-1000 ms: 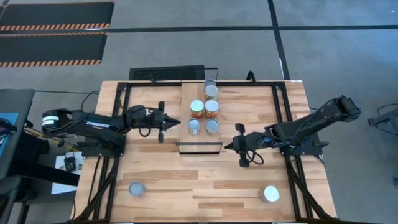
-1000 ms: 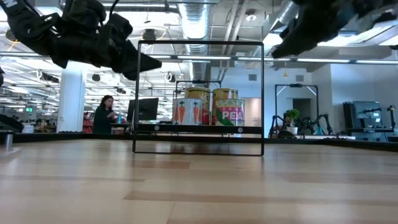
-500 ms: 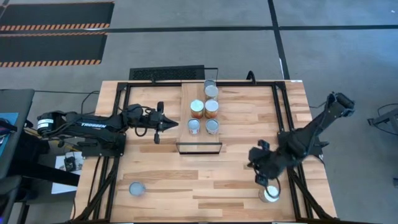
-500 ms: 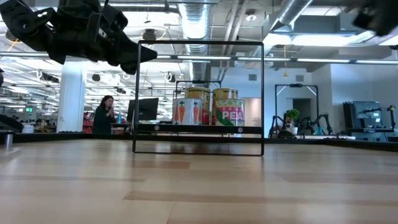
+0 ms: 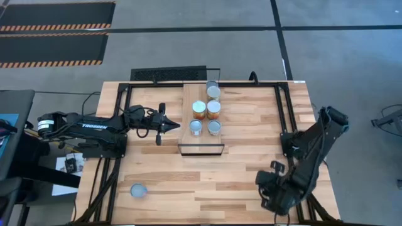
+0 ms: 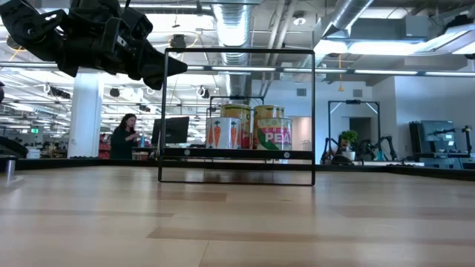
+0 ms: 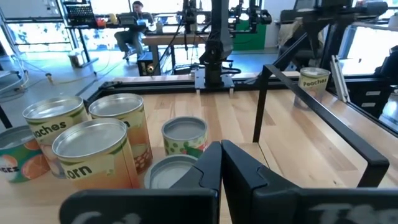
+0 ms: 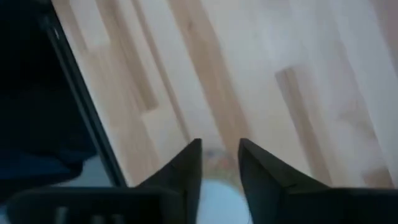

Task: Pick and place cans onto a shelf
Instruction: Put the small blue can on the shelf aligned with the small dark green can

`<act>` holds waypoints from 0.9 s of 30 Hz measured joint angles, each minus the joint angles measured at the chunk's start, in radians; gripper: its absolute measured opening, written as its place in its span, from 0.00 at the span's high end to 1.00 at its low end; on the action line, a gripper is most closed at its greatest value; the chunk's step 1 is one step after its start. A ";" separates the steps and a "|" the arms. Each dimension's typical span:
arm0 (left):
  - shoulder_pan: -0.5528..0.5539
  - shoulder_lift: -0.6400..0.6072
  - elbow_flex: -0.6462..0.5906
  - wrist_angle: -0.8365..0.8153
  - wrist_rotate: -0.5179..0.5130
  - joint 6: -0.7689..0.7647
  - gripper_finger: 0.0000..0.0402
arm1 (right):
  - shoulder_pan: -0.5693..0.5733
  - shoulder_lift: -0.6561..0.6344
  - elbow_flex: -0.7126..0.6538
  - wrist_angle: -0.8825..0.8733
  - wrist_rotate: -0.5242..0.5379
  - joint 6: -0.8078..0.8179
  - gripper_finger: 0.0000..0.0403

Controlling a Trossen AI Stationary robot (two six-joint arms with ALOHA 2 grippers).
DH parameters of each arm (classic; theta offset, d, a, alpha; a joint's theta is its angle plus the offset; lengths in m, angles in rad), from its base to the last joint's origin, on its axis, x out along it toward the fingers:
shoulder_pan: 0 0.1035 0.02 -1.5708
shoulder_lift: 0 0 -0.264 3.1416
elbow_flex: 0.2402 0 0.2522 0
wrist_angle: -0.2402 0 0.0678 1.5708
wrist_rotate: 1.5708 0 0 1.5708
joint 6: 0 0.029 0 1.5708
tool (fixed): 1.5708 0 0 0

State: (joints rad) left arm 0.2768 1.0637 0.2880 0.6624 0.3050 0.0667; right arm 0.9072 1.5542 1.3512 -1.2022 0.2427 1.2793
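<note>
light wood of the shelf (image 5: pixel 202 122) is already loaded with six cans (image 5: pixel 206 109), grouped from its far end into its near half; only the near end is left bare. one more can (image 5: pixel 138 190) is seen on the counter (image 5: pixel 188 182) at the near left, not yet shelved. the right hand (image 5: pixel 274 196) is lowered at the near right edge, fingers parted around a pale round top glimpsed in its wrist view, nothing gripped yet. the left hand (image 5: pixel 178 126) is clenched empty, held beside the shelf.
</note>
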 joint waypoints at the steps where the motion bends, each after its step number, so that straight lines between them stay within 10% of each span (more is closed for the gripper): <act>1: 0.000 0.000 0.000 0.000 0.000 0.001 1.00 | 0.009 0.029 0.031 -0.032 -0.014 0.010 0.64; 13: -0.004 -0.033 0.000 -0.073 0.058 0.019 1.00 | 0.019 0.226 0.214 -0.152 -0.069 -0.048 0.43; 22: -0.129 -0.289 0.001 -0.380 -0.050 0.045 1.00 | -0.030 0.191 0.122 0.058 0.195 -0.470 0.95; 27: -0.283 -0.415 0.006 -0.568 -0.242 0.045 1.00 | -0.145 0.080 -0.109 0.415 0.196 -0.746 0.97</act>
State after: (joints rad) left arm -0.0065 0.6490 0.2945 0.0942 0.0627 0.1114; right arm 0.7624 1.6338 1.2425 -0.7873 0.4389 0.5331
